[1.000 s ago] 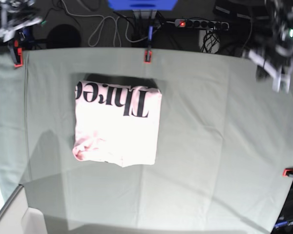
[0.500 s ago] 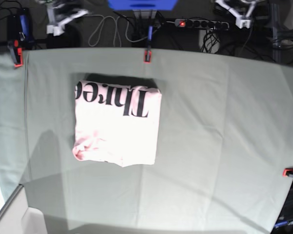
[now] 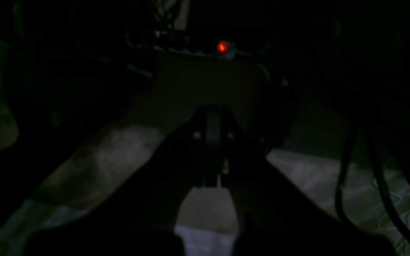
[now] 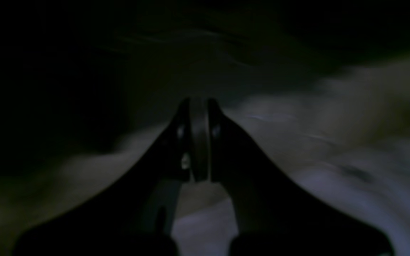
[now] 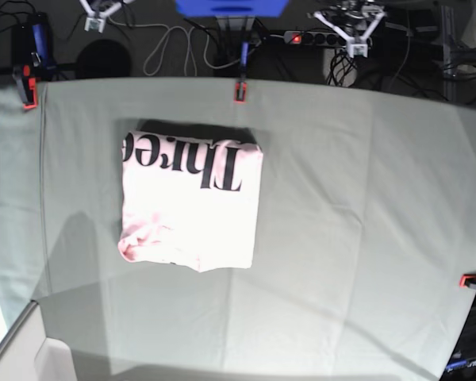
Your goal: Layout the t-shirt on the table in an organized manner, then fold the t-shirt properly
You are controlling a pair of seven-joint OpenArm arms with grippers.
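Okay, tabletop (image 5: 365,238) in pale grey-green cloth fills the base view, red-orange clamps (image 5: 239,90) on its far edge and corners. T-shirt (image 5: 190,205) lies folded into a rough rectangle near the far-left part of the tabletop, black lettering along its far edge, bunched at its near-left corner. Power strip (image 5: 327,37) with a red light sits beyond the far edge. Both arms are off the tabletop past the far edge. Left claw (image 3: 212,117) pressed closed, empty. Right claw (image 4: 198,106) pressed closed, empty; wrist views dark.
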